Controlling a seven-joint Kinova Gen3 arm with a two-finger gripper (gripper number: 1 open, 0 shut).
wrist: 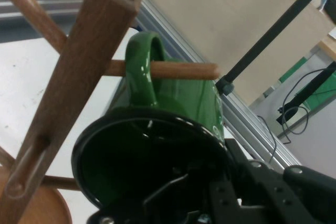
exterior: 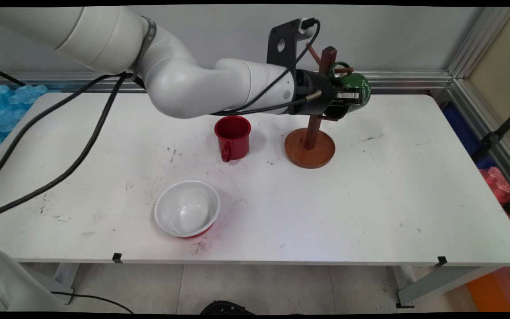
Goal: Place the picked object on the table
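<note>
White bowl (exterior: 187, 208): upright near the table's (exterior: 370, 199) front edge. Red mug (exterior: 233, 138): upright at mid-table, handle toward the camera. Wooden mug tree (exterior: 310, 141): round base right of the red mug. Gripper (exterior: 348, 98): jaws clamped on the green mug's (wrist: 173, 108) rim, the mug's handle threaded over a peg (wrist: 184, 70).

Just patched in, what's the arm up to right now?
The hand grips the rim of a green mug at the wooden mug tree; in the hand view the mug's handle is threaded over a peg. A red mug stands left of the tree's base, and a white bowl sits nearer the table's front edge.
</note>
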